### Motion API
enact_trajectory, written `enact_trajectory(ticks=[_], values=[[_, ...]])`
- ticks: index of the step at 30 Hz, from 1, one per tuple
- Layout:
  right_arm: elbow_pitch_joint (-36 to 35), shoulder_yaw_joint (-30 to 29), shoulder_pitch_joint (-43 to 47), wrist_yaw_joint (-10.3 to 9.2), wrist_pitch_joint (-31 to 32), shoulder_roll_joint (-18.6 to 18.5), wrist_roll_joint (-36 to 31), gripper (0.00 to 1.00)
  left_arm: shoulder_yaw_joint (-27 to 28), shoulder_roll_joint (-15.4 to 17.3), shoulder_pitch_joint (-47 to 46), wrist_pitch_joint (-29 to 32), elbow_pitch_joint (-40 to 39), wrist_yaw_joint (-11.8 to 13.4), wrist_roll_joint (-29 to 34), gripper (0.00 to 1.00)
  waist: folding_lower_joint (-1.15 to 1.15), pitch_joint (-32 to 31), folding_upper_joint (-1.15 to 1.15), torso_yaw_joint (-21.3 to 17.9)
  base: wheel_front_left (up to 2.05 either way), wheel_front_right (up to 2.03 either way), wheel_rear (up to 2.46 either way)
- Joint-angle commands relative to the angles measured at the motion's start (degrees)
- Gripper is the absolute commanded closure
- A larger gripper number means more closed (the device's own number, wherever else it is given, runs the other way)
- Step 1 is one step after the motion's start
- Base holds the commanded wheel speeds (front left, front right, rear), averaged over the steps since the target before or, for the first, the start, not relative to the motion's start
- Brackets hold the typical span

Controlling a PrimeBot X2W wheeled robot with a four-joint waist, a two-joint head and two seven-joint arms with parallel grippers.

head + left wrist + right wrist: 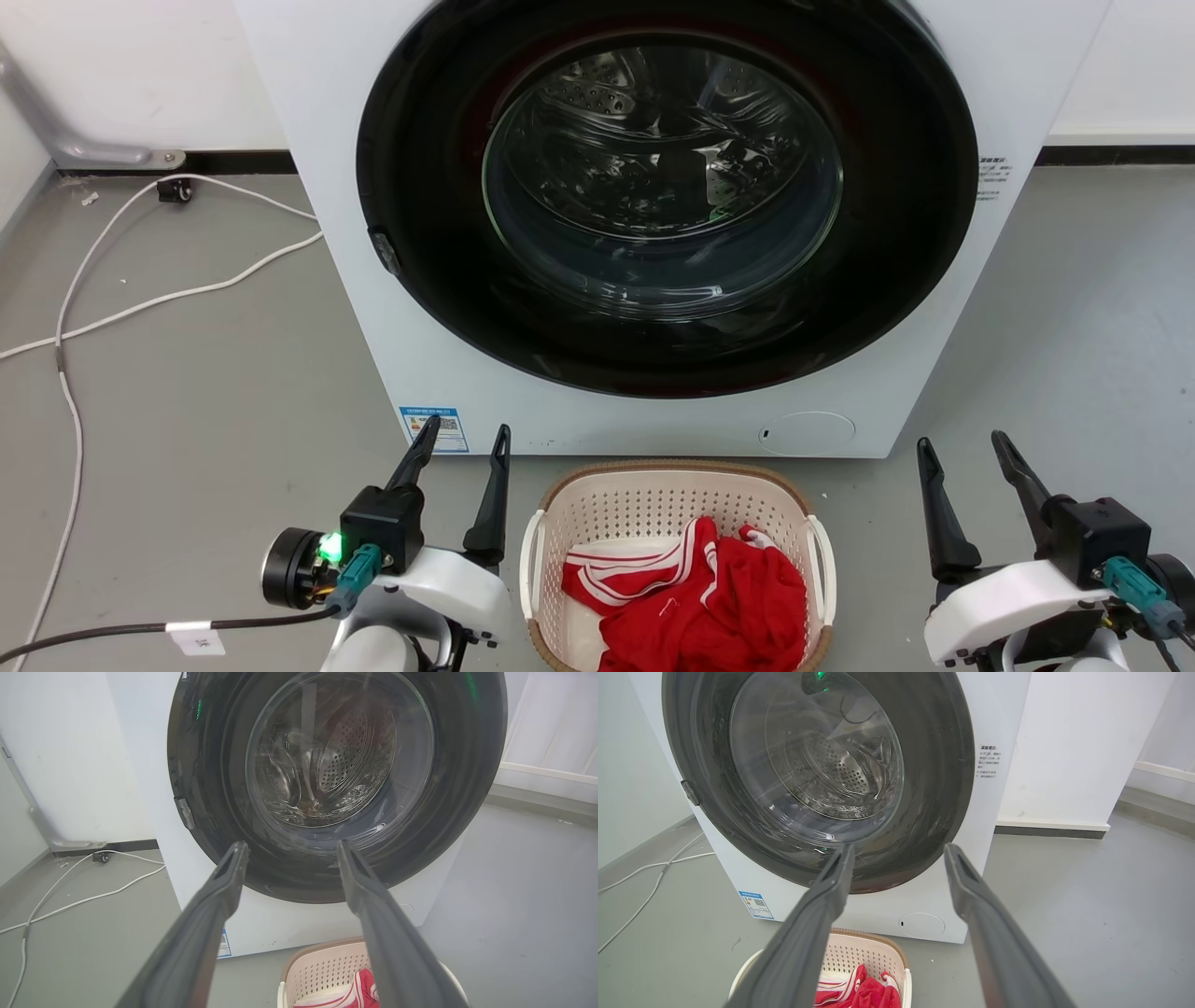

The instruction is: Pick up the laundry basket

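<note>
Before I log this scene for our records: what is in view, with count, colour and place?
laundry basket: one, cream-white with a brown rim, on the floor before the machine, between the grippers
garment: one, red with white stripes, inside the basket
washing machine: one, white with a dark round door, behind the basket
sticker: one, blue and white, machine's lower left front
cable: two strands, white, on the grey floor at left
left gripper: one, dark fingers, open, left of the basket
right gripper: one, dark fingers, open, right of the basket
</note>
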Motion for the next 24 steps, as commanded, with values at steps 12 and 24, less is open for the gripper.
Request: enact_trajectory(ticks=[12, 24], values=[[0.6, -0.1, 0.4, -0.02, -0.5, 0.2, 0.6, 0.00, 0.1, -0.1, -0.9, -0.3, 1.2, 0.0, -1.1, 0.00, 0.00, 0.0, 0.00, 0.0, 0.00, 0.00, 0.00], [1.0, -1.8, -0.9, -0.02, 0.4, 0.2, 0.7, 0.00, -0.9, -0.1, -2.9, -0.3, 2.7, 0.2, -0.9, 0.00, 0.00, 2.6, 0.00, -0.2, 0.00, 0.00, 0.00]])
